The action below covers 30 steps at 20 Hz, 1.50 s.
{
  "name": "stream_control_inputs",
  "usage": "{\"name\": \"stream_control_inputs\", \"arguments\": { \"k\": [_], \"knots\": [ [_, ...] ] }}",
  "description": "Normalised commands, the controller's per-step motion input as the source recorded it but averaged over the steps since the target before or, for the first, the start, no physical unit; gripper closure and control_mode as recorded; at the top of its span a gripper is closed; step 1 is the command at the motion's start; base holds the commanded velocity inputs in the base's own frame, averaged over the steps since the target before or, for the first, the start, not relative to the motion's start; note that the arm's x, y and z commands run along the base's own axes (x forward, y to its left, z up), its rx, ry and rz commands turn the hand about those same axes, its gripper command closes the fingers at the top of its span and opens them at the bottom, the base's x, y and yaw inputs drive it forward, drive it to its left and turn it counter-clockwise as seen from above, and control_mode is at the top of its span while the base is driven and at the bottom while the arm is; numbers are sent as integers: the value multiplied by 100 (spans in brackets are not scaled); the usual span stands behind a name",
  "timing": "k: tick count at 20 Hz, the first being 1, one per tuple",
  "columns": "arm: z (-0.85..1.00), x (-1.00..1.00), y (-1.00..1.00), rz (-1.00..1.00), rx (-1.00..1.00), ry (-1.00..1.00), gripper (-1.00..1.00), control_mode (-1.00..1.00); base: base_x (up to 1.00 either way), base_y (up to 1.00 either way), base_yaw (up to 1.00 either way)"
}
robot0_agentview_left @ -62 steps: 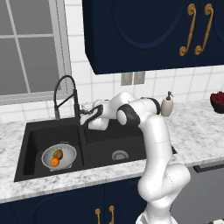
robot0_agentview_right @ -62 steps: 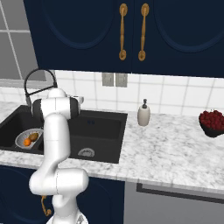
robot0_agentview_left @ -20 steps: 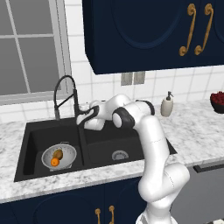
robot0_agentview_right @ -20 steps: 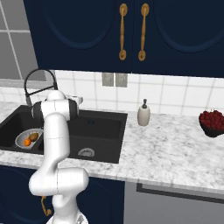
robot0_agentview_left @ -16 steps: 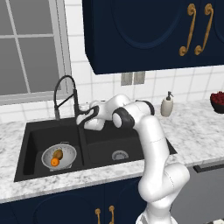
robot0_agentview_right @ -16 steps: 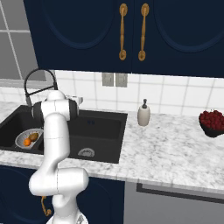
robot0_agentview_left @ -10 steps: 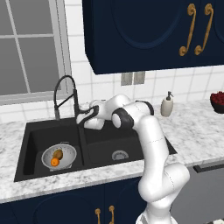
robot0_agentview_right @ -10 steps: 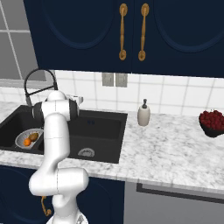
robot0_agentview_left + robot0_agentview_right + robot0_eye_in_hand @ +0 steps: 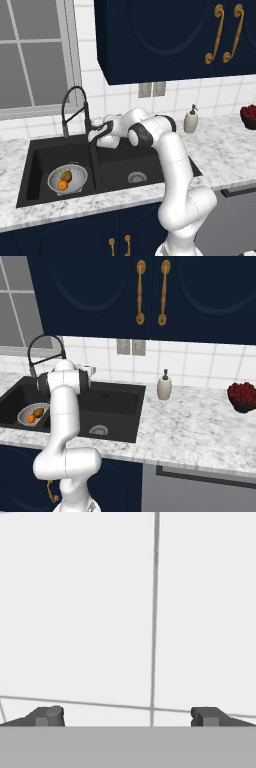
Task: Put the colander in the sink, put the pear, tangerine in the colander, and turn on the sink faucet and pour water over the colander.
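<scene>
Tool (image 9: 94, 136) edged left, spread wide, empty, beside sink faucet (image 9: 75, 111), colander (image 9: 67, 178) well below.

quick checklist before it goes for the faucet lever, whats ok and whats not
1. Colander sits in the left basin of the sink: ok.
2. Pear and tangerine lie in the colander: ok.
3. Gripper open and holding nothing: ok; the hand view shows its fingertips spread wide against white wall tile.
4. Gripper beside the base of the sink faucet: ok.
5. Fingers lined up on the side lever: cannot tell, too small to make out.
6. Water running: not ok, no stream shows yet.
</scene>
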Motion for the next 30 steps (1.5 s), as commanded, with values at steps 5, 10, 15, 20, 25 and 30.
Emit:
{"name": "stream_control_inputs", "arguments": {
  "k": [5,10,15,20,25,30],
  "knots": [
    [0,0,-91,0,4,0,-100,-100,0,0,0],
    [0,11,-100,0,9,0,-100,-100,0,0,0],
    [0,40,-100,0,11,0,-100,-100,0,0,0],
    [0,54,-100,0,11,0,-100,-100,0,0,0],
    [-2,25,-79,0,3,0,-100,-100,0,0,0],
    [0,0,-7,-1,0,0,-100,-100,0,0,0]
  ]
}}
